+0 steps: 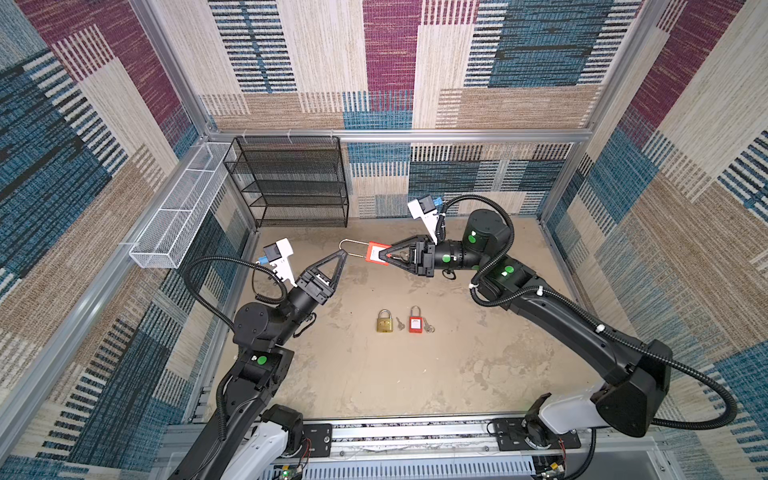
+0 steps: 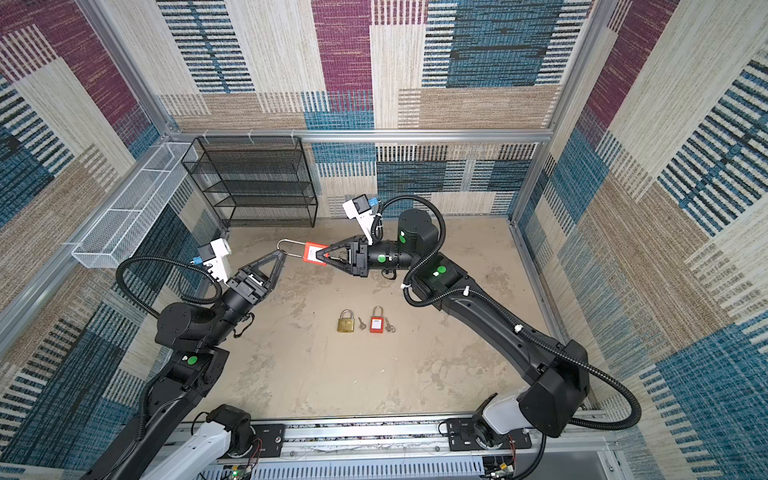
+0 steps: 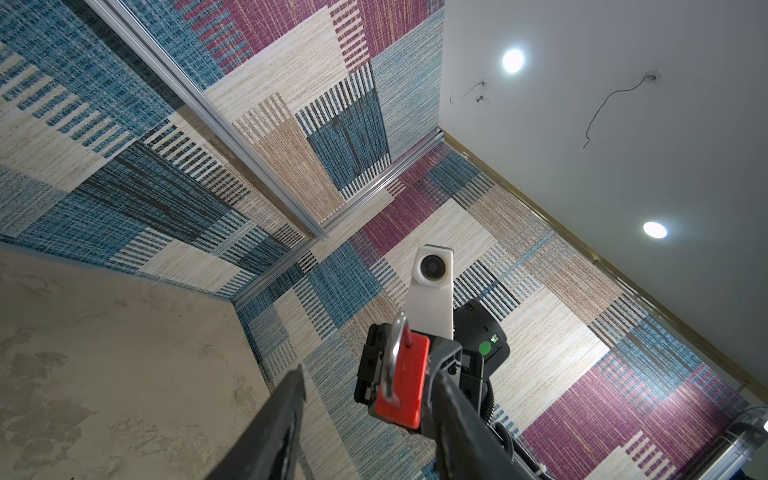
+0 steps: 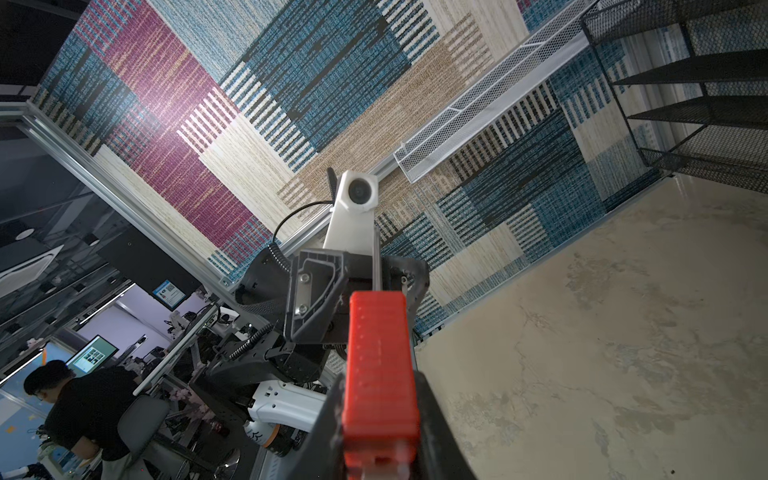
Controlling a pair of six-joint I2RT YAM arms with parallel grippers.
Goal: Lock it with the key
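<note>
a: red plastic – where is the long-shackle padlock (image 1: 375, 253) held?
b: its body is clamped between the jaws of the right gripper (image 1: 388, 255), above the back of the table (image 1: 374, 382); metal keys (image 1: 400, 257) are seen at its base. the shackle (image 3: 390, 365) is pointed at the left gripper (image 1: 343, 254), whose fingers (image 3: 282, 415) are spread apart – contact with the loop cannot be told.
a: is any writing made out?
b: a white label is seen on the body, too small to be read.
a: and room?
b: bare tabletop is left beneath. a brass padlock (image 1: 385, 322) with a single key (image 1: 400, 323) and a small red padlock (image 1: 414, 321) with a key pair (image 1: 429, 328) are laid mid-table; the black mesh rack (image 1: 291, 178) is stood at the back left edge.
</note>
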